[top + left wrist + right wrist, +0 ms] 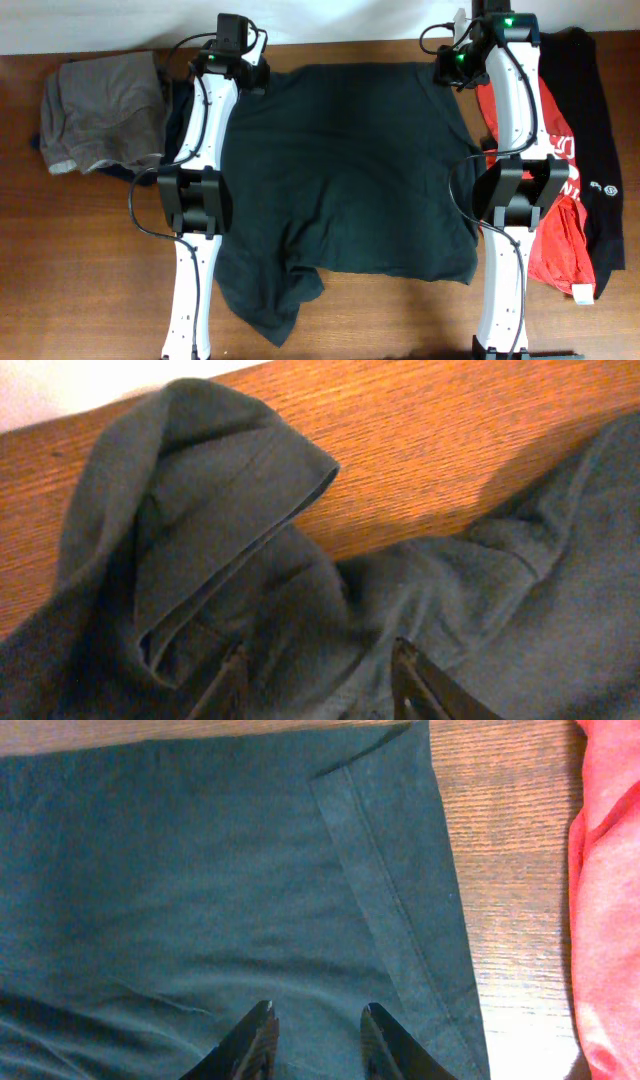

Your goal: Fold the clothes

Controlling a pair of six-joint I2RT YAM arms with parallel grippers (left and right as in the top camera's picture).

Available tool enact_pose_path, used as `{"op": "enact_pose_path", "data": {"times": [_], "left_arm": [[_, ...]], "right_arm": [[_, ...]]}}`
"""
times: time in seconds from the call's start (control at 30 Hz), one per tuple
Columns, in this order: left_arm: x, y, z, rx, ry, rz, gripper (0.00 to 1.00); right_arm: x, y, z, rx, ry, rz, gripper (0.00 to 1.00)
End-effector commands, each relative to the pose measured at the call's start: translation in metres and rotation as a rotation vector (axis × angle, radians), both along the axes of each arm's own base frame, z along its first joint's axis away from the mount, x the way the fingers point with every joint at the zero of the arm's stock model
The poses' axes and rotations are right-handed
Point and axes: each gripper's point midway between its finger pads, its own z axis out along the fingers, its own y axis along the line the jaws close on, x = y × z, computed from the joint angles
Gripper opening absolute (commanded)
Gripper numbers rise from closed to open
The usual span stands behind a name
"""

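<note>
One of the clothes, a dark short-sleeved T-shirt (350,170), lies spread over the middle of the table, plain side up. Its near hem is rumpled at the left. My left gripper (243,72) hovers at the shirt's far left corner. In the left wrist view it (318,658) is open above a folded-over sleeve (220,510). My right gripper (452,68) is at the far right corner. In the right wrist view it (318,1010) is open over flat cloth (200,870), next to a hemmed sleeve edge (400,890).
A grey garment (100,110) is bunched at the far left with dark cloth (175,110) beneath it. A red garment (560,240) and a black one (600,130) lie at the right; the red one (610,870) shows beside the shirt. Bare wood (100,260) shows at the near left.
</note>
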Motion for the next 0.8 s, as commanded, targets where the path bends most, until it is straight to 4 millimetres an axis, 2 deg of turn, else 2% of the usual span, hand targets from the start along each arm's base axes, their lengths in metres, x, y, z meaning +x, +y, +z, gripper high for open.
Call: {"op": "enact_pose_path", "data": {"times": [0.0, 0.07, 0.33, 0.4, 0.47, 0.6, 0.77], "left_arm": [[0.0, 0.007, -0.022, 0.038, 0.022, 0.001, 0.4], [0.002, 0.012, -0.021, 0.061, 0.009, 0.018, 0.3], [0.005, 0.012, -0.019, 0.061, -0.004, 0.02, 0.07], [0.006, 0.013, -0.013, 0.063, -0.014, 0.023, 0.02], [0.008, 0.016, -0.003, 0.08, -0.032, 0.037, 0.01], [0.012, 0.018, 0.031, 0.082, -0.084, 0.048, 0.01], [0.007, 0.017, 0.066, 0.064, -0.114, 0.062, 0.0]], "right_arm": [[0.002, 0.001, 0.024, -0.015, -0.053, 0.011, 0.33], [0.003, 0.001, 0.024, -0.015, -0.055, 0.011, 0.32], [0.003, 0.001, 0.024, -0.016, -0.058, 0.011, 0.32], [0.003, 0.001, 0.024, -0.016, -0.058, 0.011, 0.32], [0.003, 0.001, 0.024, -0.016, -0.058, 0.011, 0.33], [0.004, 0.001, 0.024, -0.016, -0.059, 0.011, 0.32], [0.006, 0.001, 0.025, -0.016, -0.069, 0.011, 0.32]]}}
